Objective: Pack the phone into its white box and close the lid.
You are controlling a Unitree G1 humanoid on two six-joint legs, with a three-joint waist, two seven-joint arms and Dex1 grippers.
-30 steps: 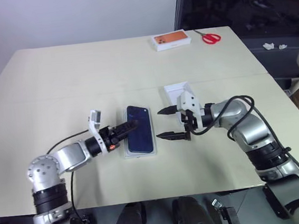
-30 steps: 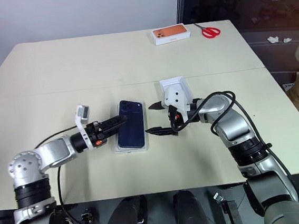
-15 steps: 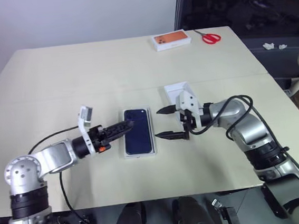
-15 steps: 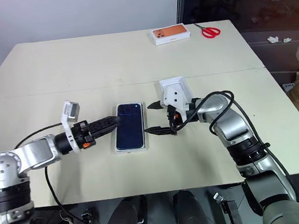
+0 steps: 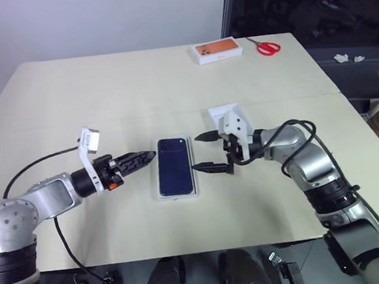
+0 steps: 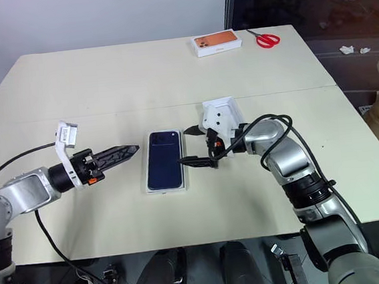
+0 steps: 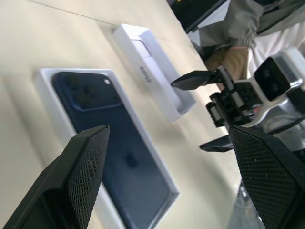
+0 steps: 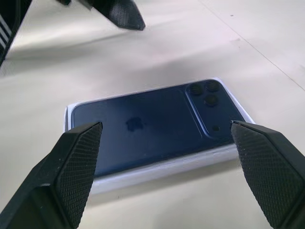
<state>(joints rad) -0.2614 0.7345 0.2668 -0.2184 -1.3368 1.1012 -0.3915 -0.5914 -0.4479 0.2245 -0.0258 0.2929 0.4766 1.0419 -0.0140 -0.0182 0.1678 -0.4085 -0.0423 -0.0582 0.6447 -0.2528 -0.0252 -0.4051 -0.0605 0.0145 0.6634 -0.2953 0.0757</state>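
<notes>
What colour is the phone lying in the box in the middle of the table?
Dark navy blue; clearest in the right wrist view.

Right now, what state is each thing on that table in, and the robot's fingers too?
Dark blue phone: flat, back up, in its open white box.
Thin white tray: open, empty side up.
White box with the orange face: closed.
Red-handled scissors: blades together.
Left fingers: open, holding nothing.
Right fingers: open, holding nothing.

navy phone (image 5: 176, 173); white box (image 5: 161, 193)
</notes>
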